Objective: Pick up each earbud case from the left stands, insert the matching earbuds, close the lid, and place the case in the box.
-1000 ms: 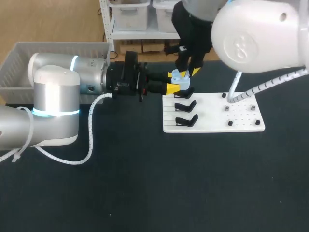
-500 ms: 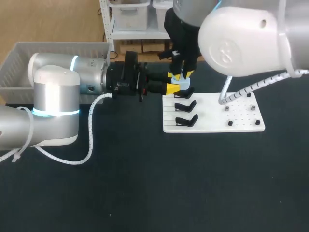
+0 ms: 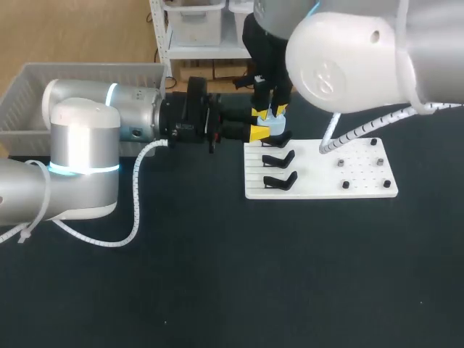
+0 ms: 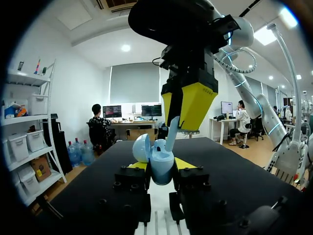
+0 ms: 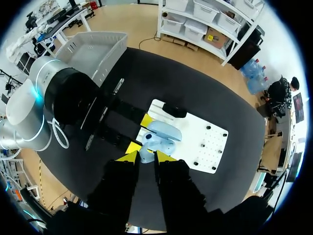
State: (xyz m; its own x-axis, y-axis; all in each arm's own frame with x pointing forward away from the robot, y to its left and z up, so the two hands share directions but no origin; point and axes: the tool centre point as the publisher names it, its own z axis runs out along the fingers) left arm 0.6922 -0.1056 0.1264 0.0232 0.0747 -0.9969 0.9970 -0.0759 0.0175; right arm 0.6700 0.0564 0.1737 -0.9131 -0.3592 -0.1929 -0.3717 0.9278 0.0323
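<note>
Near one case (image 3: pixel 274 125), three black stands (image 3: pixel 278 158)

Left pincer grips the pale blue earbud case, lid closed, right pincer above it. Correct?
No: the lid stands open, as the left wrist view shows. The left pincer does grip the earbud case, with the right pincer above it, holding an earbud.

Left arm (image 3: pixel 83 145), left of frame: fat silver-white rounded shells, a cyan light ring (image 3: pixel 72 169) glowing at the joint, a black wrist block, and a white ribbed cable (image 3: pixel 137 196). Right arm (image 3: pixel 348 51), upper right: a glossy white dome with an embossed round mark and its own ribbed hose (image 3: pixel 366 131). Left claw (image 3: pixel 262 122) and right claw (image 3: pixel 270 111) are both black with yellow tips.
</note>
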